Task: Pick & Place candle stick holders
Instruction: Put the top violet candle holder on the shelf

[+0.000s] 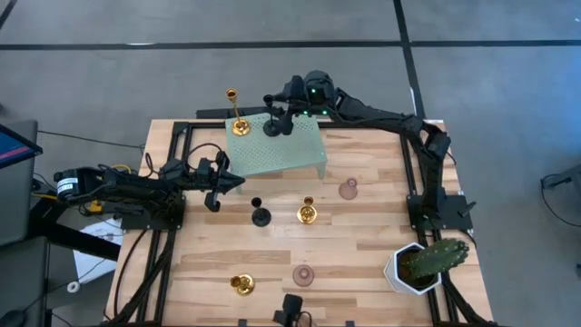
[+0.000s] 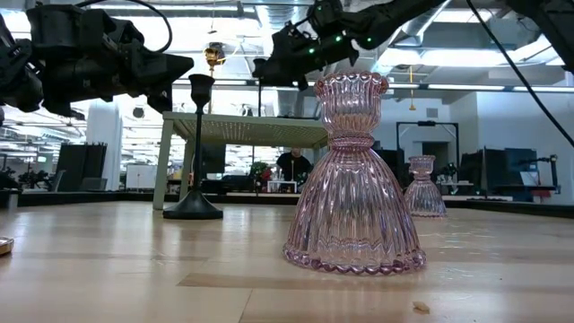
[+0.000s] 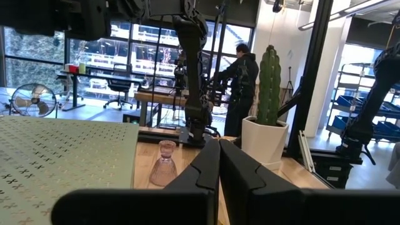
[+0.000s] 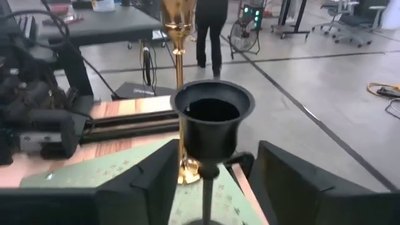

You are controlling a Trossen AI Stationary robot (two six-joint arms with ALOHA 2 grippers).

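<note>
A pale green perforated stand (image 1: 289, 150) sits at the table's far middle. On it stand a tall gold candle stick holder (image 1: 236, 114) and a tall matte black one (image 1: 273, 122). My right gripper (image 1: 280, 102) is open. In the right wrist view its fingers (image 4: 150, 181) stand on either side of the black holder's stem, below the cup (image 4: 212, 119), without touching. My left gripper (image 1: 227, 181) is shut and empty, just left of the stand; its fingers show closed in the left wrist view (image 3: 219, 164). On the table stand another black holder (image 1: 260, 214), a short gold one (image 1: 307, 213), a second gold one (image 1: 241, 284) and two pink glass ones (image 1: 349, 189) (image 1: 303, 274).
A green cactus in a white pot (image 1: 422, 265) stands at the table's near right corner. Black frame rails (image 1: 172, 173) run along the table's left and right sides. In the low view the near pink glass holder (image 2: 354, 179) stands close to the camera. A person (image 3: 240, 87) stands in the room beyond.
</note>
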